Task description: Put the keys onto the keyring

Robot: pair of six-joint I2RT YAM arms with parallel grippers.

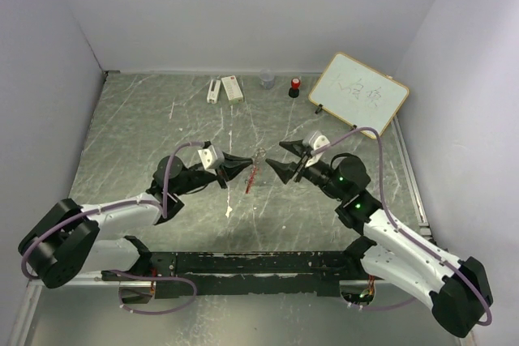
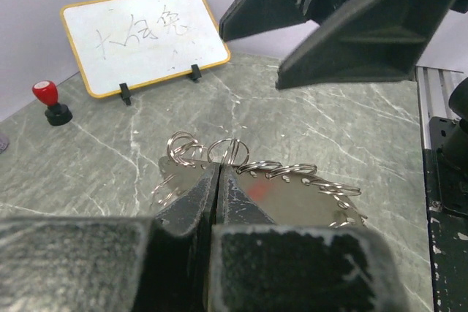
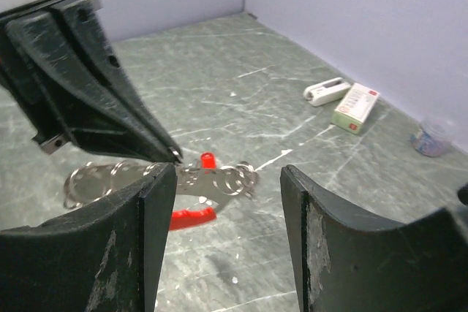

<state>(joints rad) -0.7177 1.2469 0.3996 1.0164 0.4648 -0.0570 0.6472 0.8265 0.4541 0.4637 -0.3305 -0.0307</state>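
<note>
**Location.** We find the keyring [image 1: 259, 155] at mid-table, between the tips of the two arms. It is made up of a curved grey metal piece [image 2: 292, 199] edged with many small wire rings [image 3: 238, 177], and a red oblong fob [image 3: 191, 217] on its near side.

**Grippers.** The left gripper [image 2: 219, 180] has its fingers pressed together at the far edge of the grey piece. We judge this to be a pinch on the keyring. The right gripper [image 3: 228, 202] faces it with its fingers apart and nothing between them.

**Keys.** We cannot pick out the keys with certainty. A small red tab [image 3: 208, 158] just behind the rings may be one key's tag.

**Handling (our judgement).**
- The assembly looks light, thin, stiff and not fragile.
- The polished metal is likely slick, so it may twist or slip in a flat pinch.
- The loose rings will swing freely.
- We expect each ring to be springy, so a key would have to be worked in at the split.
- The best hold on the keyring is the flat grey piece, close to the ring in use, with that ring left free.
- A key is best taken by its plastic tag, with the hole end exposed.

**Writing.**
- The whiteboard [image 2: 142, 38] carries handwritten strokes that we cannot read with confidence.
- The small box [image 3: 356, 107] shows a red mark, but its print is too small to read.
- No brand is legible anywhere.
</note>
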